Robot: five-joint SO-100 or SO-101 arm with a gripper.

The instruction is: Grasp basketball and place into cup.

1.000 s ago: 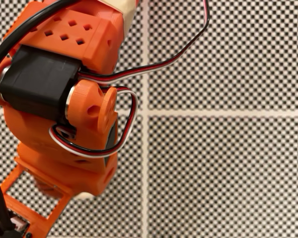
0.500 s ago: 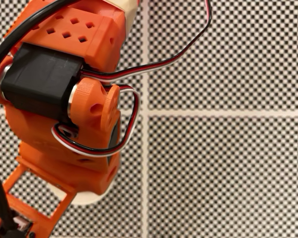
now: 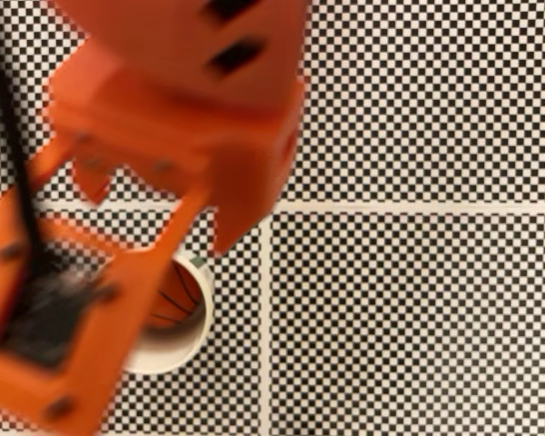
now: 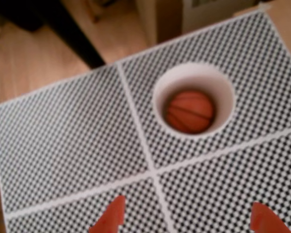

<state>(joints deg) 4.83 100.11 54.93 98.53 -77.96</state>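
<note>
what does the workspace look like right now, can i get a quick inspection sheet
surface: checkered mat with white dividing lines, lying on wood.
job's things: basketball sits inside the cup, which stands upright.
clutter: nothing seen on the mat.
grippers: gripper open, two orange tips apart at the bottom of the wrist view, holding nothing.
cables: a black cable runs along the arm in the fixed view.
surroundings: wooden floor and a dark furniture leg beyond the mat.

- gripper [image 4: 189, 218]: orange, jaws spread wide, nothing btwn them; tips at bottom edge of wrist view
- arm [image 3: 173, 118]: orange, blurred in fixed view
</note>
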